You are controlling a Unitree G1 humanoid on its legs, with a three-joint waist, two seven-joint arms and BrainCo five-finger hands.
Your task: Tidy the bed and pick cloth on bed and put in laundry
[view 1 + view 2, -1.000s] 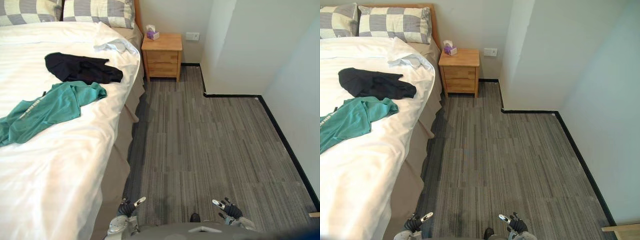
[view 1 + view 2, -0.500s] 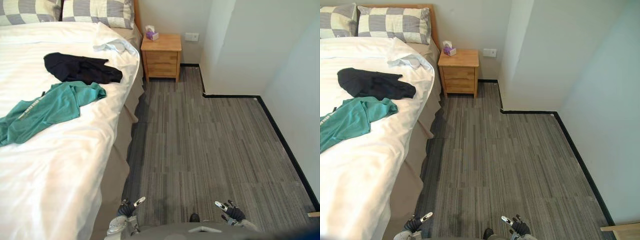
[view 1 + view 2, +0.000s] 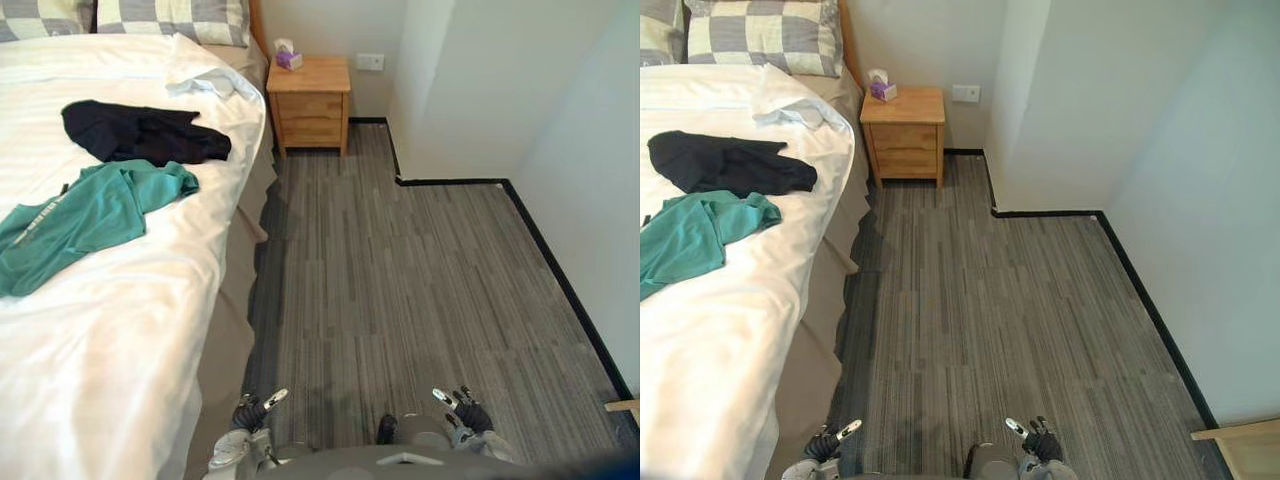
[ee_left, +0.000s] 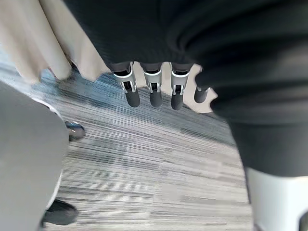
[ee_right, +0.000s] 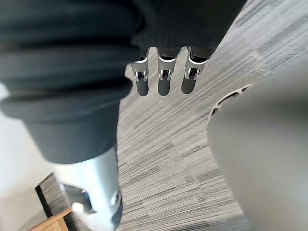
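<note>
The robot's view shifts slightly as its left hand (image 3: 252,412) and right hand (image 3: 463,409) hang empty and loosely open over the carpet (image 3: 400,260); the green shirt (image 3: 80,215) and black garment (image 3: 140,133) stay on the bed (image 3: 120,350) at left, uncollected.

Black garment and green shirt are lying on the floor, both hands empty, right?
Not the floor: the left eye view shows the black garment and green shirt lying on the bed. Left hand and right hand are empty.

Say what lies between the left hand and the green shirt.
Left eye view: only the beige bed skirt and bare white sheet, between left hand and green shirt.
</note>
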